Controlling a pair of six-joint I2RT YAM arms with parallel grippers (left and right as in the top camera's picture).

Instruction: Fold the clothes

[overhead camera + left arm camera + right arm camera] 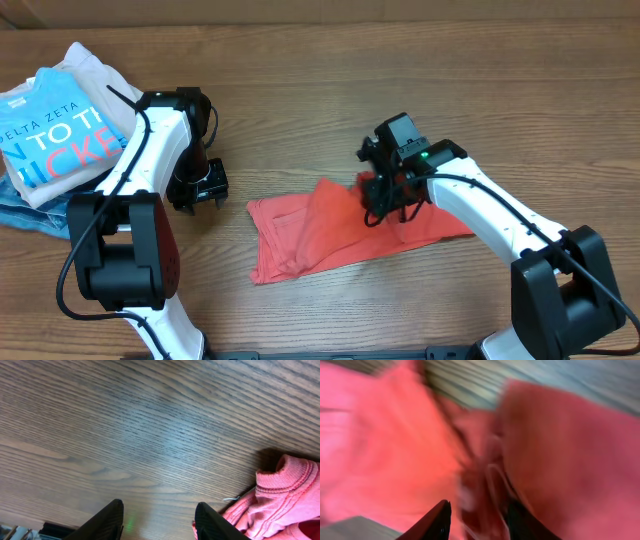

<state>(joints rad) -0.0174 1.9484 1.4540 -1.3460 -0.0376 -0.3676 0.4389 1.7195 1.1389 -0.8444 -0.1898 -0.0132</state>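
The coral-red T-shirt (320,235) lies crumpled on the desk (300,100). The left tool (200,190) is spread above bare wood. The right tool (385,210) is at the cloth; its state I cannot tell.

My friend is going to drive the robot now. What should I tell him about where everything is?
Left gripper: open, empty, low over the bare table, just left of the red T-shirt.
Right gripper: down on the shirt's right part. Its view is blurred, so the grip is unclear.
Shirt: mid-table, rumpled, one part lapped over.
Done: no neat fold yet.
To do: flatten it, then fold it.
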